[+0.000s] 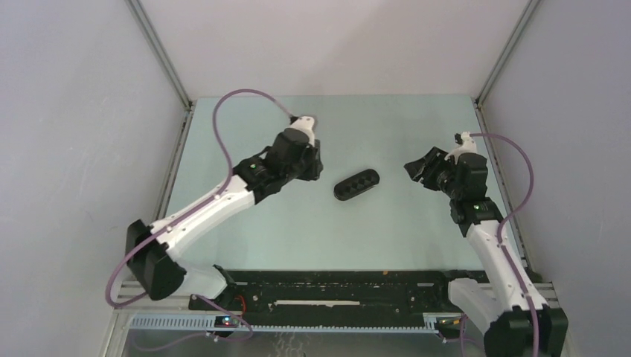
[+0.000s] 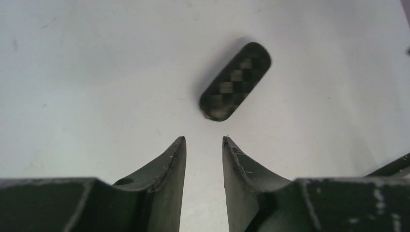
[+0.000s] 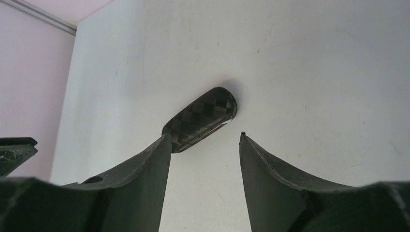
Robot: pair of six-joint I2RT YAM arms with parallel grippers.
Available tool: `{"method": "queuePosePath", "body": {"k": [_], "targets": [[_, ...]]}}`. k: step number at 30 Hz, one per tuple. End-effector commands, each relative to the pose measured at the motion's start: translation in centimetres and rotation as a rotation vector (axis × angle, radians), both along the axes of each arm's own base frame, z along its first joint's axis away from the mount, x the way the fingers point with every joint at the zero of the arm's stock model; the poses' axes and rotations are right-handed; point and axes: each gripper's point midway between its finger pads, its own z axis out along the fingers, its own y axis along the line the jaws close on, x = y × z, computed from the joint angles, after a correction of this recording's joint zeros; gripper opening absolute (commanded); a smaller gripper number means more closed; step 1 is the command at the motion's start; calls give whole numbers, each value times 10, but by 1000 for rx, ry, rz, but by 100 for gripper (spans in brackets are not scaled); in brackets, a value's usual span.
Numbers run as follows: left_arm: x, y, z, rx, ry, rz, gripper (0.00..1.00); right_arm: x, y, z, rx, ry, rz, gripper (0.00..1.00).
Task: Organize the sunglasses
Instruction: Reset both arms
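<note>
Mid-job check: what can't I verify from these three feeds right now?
- Sunglasses: in no view; the shell of the closed case hides any contents.
- One end of the case, right wrist view: covered by a finger of the right gripper.
- Opening of the left gripper, top view: too small and dark to read.

Lab test cell — blank grey walls [image 1: 74, 111], aluminium rails [image 1: 163, 56], pale table [image 1: 372, 119].

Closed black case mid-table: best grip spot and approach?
Pinch the case across its middle, on the two long sides, coming from above. It lies flat and diagonal, a rounded oblong, probably too long end to end; turn the wrist to match.
</note>
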Motion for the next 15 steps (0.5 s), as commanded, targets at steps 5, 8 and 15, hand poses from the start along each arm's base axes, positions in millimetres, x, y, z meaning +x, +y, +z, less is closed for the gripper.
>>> {"method": "queuePosePath", "body": {"k": [5,8,15], "targets": [[-13,69,-25,-12,-32,153,39,-19,-20,21,-217,-106,-92,63],[-19,79,-32,-2,-30,178,39,-23,-20,16,-212,-106,-92,63],[-24,87,-32,-18,-36,207,39,-25,-14,22,-215,-137,-80,63]]}}
